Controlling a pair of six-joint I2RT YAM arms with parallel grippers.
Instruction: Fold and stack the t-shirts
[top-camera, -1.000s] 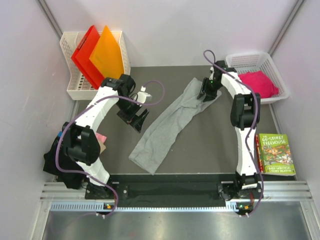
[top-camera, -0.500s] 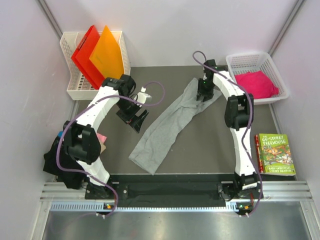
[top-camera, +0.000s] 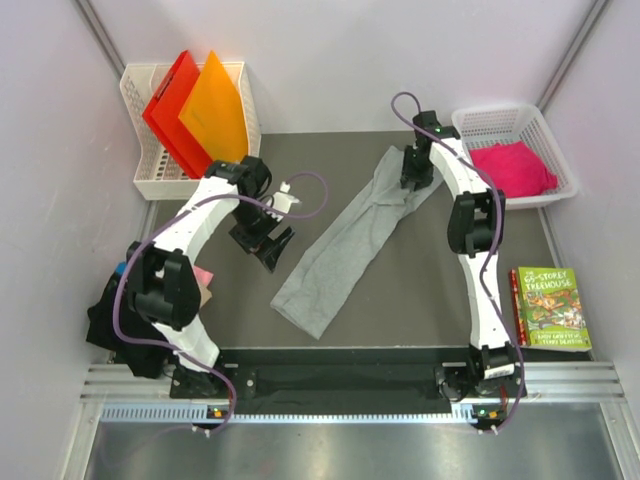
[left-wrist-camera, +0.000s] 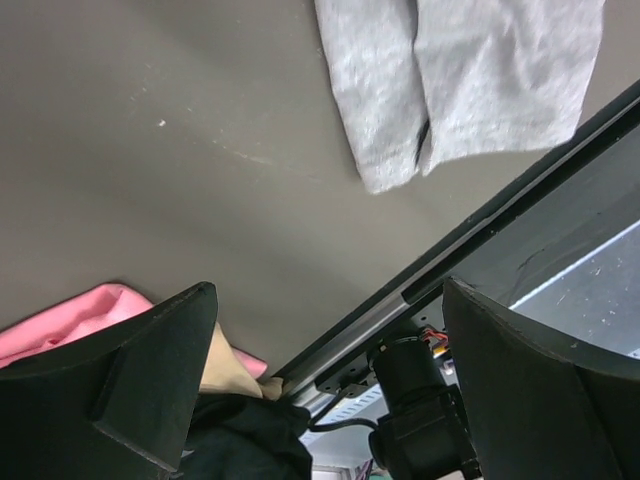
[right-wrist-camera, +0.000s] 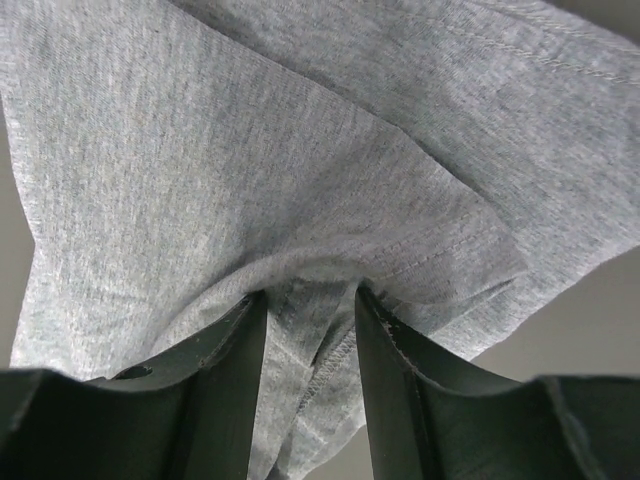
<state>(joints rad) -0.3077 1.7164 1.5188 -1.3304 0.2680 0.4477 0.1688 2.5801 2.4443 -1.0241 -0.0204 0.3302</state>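
Note:
The light grey t-shirt (top-camera: 345, 245) lies as a long diagonal strip across the table. My right gripper (top-camera: 414, 172) is partly open around a bunched fold at its far end; the right wrist view shows grey cloth (right-wrist-camera: 300, 150) pinched between the fingers (right-wrist-camera: 225, 370) of this gripper (right-wrist-camera: 310, 300). My left gripper (top-camera: 265, 245) is open and empty, just left of the strip; its wrist view (left-wrist-camera: 330, 290) shows the shirt's near end (left-wrist-camera: 450, 90). The bright pink t-shirt (top-camera: 515, 166) sits in the right basket. The black t-shirt (top-camera: 108, 322) hangs off the table's left edge.
A white basket (top-camera: 143, 178) at the back left holds red (top-camera: 172, 105) and orange (top-camera: 212, 102) folders. A white basket (top-camera: 490, 122) stands at the back right. A green book (top-camera: 550, 306) lies at the right. Pale pink cloth (left-wrist-camera: 60, 325) lies by the left arm's base.
My right gripper has pulled the shirt's far end a little farther back. The shirt's near end has slid right and away from the front edge. My left gripper shifted slightly.

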